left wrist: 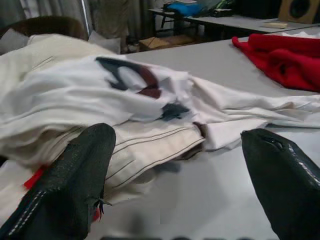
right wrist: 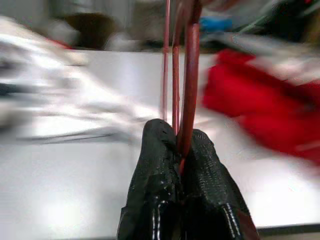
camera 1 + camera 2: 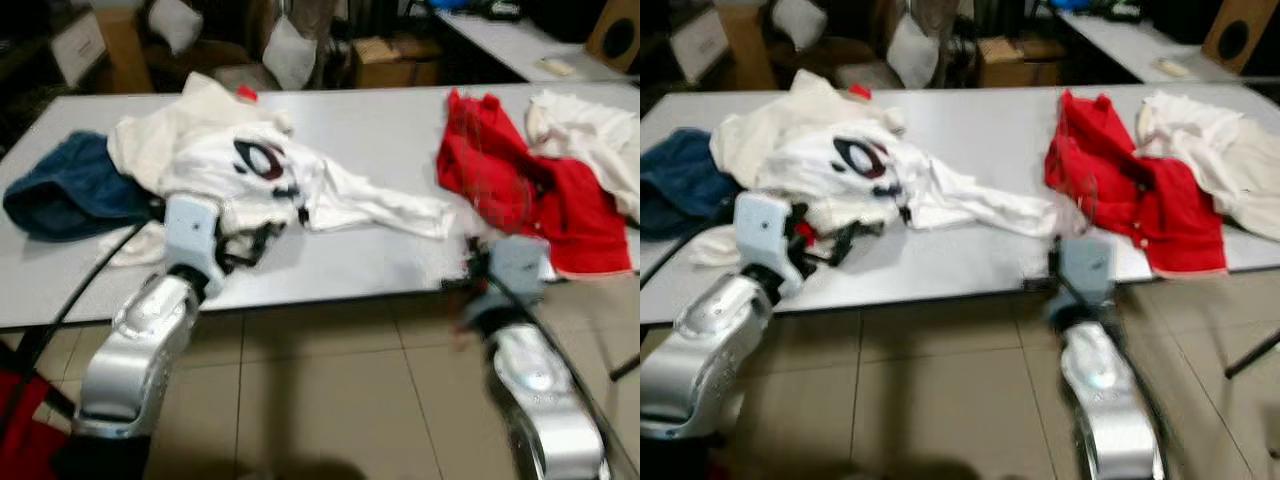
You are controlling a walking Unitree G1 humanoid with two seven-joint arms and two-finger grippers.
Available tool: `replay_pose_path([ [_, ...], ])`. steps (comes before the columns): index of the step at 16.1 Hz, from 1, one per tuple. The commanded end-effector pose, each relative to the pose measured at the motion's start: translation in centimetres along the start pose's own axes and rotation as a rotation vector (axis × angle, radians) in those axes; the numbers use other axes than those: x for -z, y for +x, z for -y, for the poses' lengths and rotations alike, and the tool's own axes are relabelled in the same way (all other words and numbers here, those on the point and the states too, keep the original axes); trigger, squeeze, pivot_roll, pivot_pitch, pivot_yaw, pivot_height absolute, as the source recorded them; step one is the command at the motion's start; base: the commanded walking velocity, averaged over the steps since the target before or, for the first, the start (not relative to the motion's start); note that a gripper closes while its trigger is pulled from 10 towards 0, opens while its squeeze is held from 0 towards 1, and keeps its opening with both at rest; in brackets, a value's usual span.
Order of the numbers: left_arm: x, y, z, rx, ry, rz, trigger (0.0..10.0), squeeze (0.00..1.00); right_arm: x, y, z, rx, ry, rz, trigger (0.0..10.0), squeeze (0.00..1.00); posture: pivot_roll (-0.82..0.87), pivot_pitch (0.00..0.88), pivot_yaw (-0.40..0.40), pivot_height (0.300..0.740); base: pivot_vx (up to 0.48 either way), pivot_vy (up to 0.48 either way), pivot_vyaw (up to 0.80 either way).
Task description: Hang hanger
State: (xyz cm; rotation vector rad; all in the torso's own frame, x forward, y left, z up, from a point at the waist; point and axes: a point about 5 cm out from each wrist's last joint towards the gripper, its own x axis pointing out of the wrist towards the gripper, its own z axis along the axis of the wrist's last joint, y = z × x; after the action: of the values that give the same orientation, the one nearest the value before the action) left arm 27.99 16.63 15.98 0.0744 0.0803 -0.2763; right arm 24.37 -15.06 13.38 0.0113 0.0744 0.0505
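A thin red hanger (image 2: pixel 190 65) stands up from my right gripper (image 2: pixel 179 137), whose black fingers are shut on its lower part. In the eye views that gripper (image 3: pixel 1060 262) is at the grey table's (image 3: pixel 380 120) front edge, beside a red garment (image 3: pixel 540 190), and the hanger shows as a faint red outline (image 3: pixel 1077 175) above it. My left gripper (image 1: pixel 180 165) is open just in front of a heap of white clothes with a dark logo (image 1: pixel 100 95). It hovers low over the table at the front left (image 3: pixel 245 245), holding nothing.
A blue garment (image 3: pixel 70 190) lies at the table's left end and a cream one (image 3: pixel 585 135) at the far right. Behind the table are cardboard boxes (image 3: pixel 385 60), chairs and a second table (image 3: pixel 520 40). Tiled floor (image 3: pixel 330 400) lies below my arms.
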Motion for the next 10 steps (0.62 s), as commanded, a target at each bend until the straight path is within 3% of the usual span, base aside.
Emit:
replay_pose_path([
  [1,-0.3,0.2,0.5,0.017,0.01,0.019,10.0,1.0,-0.3,-0.2,0.4,-0.032,0.041,0.001,10.0,0.0,-0.08,0.0,0.021,0.74,0.0,0.266,0.0],
  [4,0.5,0.0,1.0,0.028,-0.045,0.023,10.0,0.98,-0.6,-0.1,-0.3,-0.056,0.177,0.036,10.0,0.0,-0.08,0.0,0.017,0.74,0.0,0.087,0.0],
  [6,1.4,-0.4,1.1,0.016,-0.016,0.015,10.0,0.36,-0.2,-0.1,0.0,-0.043,0.16,0.013,10.0,0.0,-0.07,0.0,0.014,0.74,0.0,0.0,0.0],
  [7,1.6,-0.4,0.8,-0.007,-0.012,0.013,10.0,0.27,0.0,-0.1,0.0,-0.051,0.156,0.002,10.0,0.0,-0.08,0.0,0.01,0.74,0.0,0.0,0.0],
  [10,1.6,-0.4,0.0,-0.034,0.037,0.022,10.0,0.28,0.5,-0.1,-0.4,-0.116,0.119,-0.016,10.0,0.0,-0.07,0.0,0.005,0.74,0.0,0.0,0.0],
])
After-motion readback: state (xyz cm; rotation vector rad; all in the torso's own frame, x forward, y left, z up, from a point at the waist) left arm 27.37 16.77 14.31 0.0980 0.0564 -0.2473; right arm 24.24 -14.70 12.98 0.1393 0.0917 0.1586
